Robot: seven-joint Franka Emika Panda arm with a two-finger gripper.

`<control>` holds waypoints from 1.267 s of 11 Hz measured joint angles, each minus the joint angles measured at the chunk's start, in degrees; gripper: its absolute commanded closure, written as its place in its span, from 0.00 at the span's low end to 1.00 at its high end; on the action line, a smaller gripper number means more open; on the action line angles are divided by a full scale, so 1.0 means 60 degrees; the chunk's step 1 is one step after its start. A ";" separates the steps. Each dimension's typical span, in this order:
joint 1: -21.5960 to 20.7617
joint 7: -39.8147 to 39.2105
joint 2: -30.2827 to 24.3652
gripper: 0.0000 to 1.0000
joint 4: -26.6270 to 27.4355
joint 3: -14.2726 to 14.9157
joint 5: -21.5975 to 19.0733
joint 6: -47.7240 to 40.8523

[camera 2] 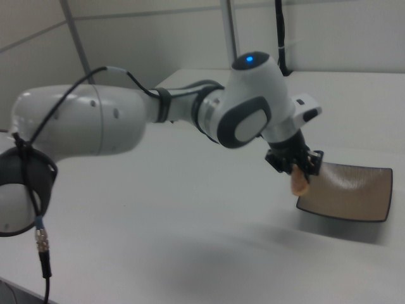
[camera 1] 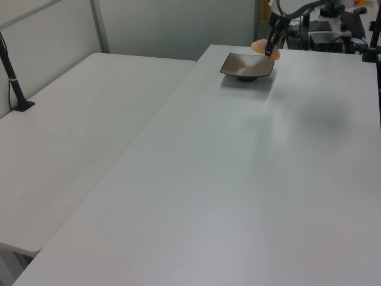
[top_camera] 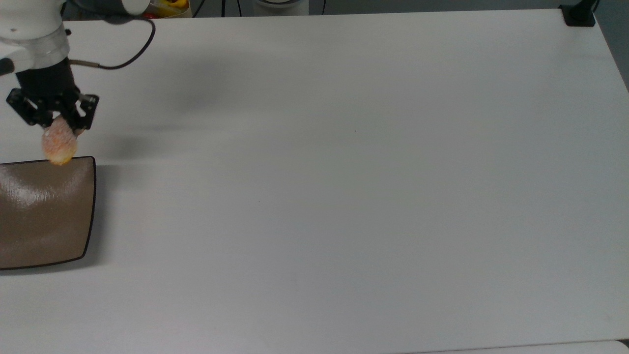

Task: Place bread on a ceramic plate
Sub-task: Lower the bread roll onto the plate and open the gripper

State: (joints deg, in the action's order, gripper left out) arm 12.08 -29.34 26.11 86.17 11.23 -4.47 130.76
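The bread [top_camera: 59, 146], a small orange-tan speckled bun, hangs in the air with my gripper [top_camera: 54, 125] shut on its upper end. In the top view its lower tip overlaps the far edge of the ceramic plate [top_camera: 44, 216], a glossy taupe-brown square plate with a dark rim at the top view's left edge. The left view has the bread [camera 1: 260, 46] held above the far rim of the plate [camera 1: 247, 64], under my gripper [camera 1: 271, 47]. In the right view the bread [camera 2: 297, 182] hangs beside the plate's near corner [camera 2: 347, 193], held by my gripper [camera 2: 295, 166].
The white table [top_camera: 344, 172] runs wide to the top view's right. A black post base [top_camera: 579, 14] stands at its far right corner. A second white table [camera 1: 71, 131] lies on the left view's left. Yellow items [top_camera: 169, 6] sit behind the arm.
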 measured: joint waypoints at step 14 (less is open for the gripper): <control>0.0913 -0.0022 0.3157 0.00 -0.1742 -0.0731 -0.0525 0.4524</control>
State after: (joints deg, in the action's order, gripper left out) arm 17.56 -29.47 45.05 75.72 6.84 -7.62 157.90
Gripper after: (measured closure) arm 0.339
